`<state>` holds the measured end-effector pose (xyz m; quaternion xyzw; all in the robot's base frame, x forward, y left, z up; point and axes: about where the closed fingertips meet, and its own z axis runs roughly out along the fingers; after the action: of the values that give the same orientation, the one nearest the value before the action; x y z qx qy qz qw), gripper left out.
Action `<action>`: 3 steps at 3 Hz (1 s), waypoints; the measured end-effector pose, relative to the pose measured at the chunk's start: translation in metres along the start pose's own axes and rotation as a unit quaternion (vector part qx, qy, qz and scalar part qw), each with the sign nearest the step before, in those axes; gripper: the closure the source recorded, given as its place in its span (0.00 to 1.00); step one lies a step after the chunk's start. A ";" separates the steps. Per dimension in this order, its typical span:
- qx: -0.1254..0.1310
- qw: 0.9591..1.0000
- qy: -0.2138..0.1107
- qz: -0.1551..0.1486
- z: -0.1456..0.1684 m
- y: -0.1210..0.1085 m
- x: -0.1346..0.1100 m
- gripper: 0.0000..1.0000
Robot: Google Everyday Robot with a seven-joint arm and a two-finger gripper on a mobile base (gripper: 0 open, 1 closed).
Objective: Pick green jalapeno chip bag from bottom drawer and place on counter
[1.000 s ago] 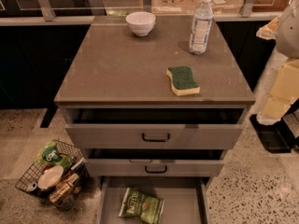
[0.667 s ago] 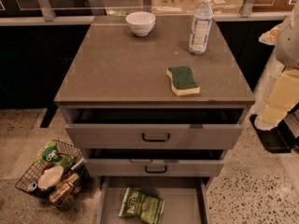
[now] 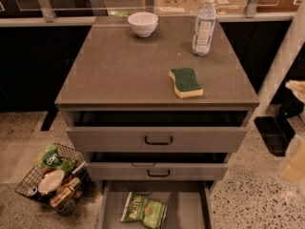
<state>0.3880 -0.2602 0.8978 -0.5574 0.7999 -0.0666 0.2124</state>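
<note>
My hand (image 3: 294, 162) has dropped lower at the right edge (its grip state I cannot tell). The green jalapeno chip bag (image 3: 144, 210) lies untouched in the bottom drawer (image 3: 187, 205).

The gripper (image 3: 296, 88) is showing only as a pale, shapeless form right of the counter (image 3: 119, 70), lower than its top, and the picture's right edge is cutting it off. The bottom drawer (image 3: 190, 209), under the counter, is running out past the lower edge. Shadow is hiding the insides of the two upper drawers (image 3: 157, 140). Left of the counter, a wire basket (image 3: 28, 185) is holding jumbled items too small to name.
</note>
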 end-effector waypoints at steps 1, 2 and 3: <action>-0.011 1.000 -0.019 0.018 0.040 0.044 0.042 0.00; -0.045 0.998 -0.037 0.031 0.096 0.093 0.070 0.00; -0.047 0.995 -0.066 0.052 0.126 0.124 0.072 0.00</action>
<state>0.3130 -0.2642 0.7224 -0.5279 0.8142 0.0191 0.2409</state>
